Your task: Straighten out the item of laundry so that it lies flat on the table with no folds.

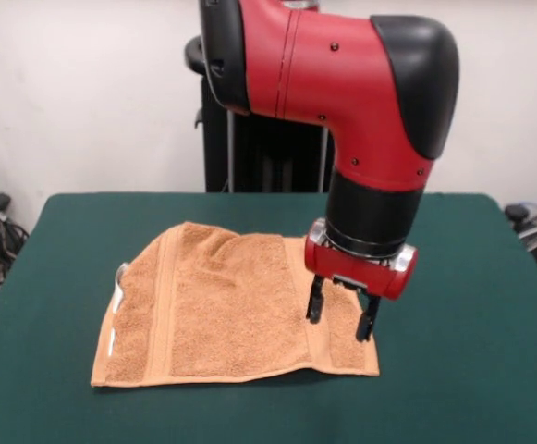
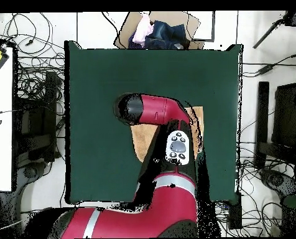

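Observation:
The orange-tan towel [image 1: 222, 310] lies on the dark green table [image 1: 462, 277], left of centre in the front view. Its far edge is rumpled and raised, and its left edge curls up, showing a small white tag [image 1: 120, 277]. My gripper [image 1: 341, 314] is open, fingers pointing down just above the towel's right border band, with nothing between them. In the overhead view the red arm covers most of the towel [image 2: 140, 134], leaving only bits of it showing on the table [image 2: 101, 87]. The gripper is hidden under the arm there.
The black pedestal [image 1: 259, 148] stands behind the table's far edge. In the overhead view a cardboard box of clothes [image 2: 163, 28] sits past the table's top edge. Cables [image 2: 32, 93] lie on the floor at both sides, and a white bench [image 2: 0, 124] is at the left.

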You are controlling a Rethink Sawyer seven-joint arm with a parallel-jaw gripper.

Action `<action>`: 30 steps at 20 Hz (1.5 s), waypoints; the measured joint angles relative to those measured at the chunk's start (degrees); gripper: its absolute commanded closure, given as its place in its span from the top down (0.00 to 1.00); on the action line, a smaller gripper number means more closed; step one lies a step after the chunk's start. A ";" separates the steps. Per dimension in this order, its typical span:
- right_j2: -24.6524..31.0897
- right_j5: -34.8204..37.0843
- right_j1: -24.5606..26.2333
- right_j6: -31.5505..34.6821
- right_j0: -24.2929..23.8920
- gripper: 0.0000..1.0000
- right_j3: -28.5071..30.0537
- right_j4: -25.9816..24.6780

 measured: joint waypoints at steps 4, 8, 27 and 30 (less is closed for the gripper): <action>0.00 0.00 0.31 0.00 0.00 1.00 1.27 0.01; 0.00 0.00 0.36 0.00 0.01 1.00 2.49 0.01; -0.07 0.80 7.94 0.00 -0.70 1.00 0.88 0.88; -0.16 1.45 8.25 0.00 -0.68 1.00 0.28 0.93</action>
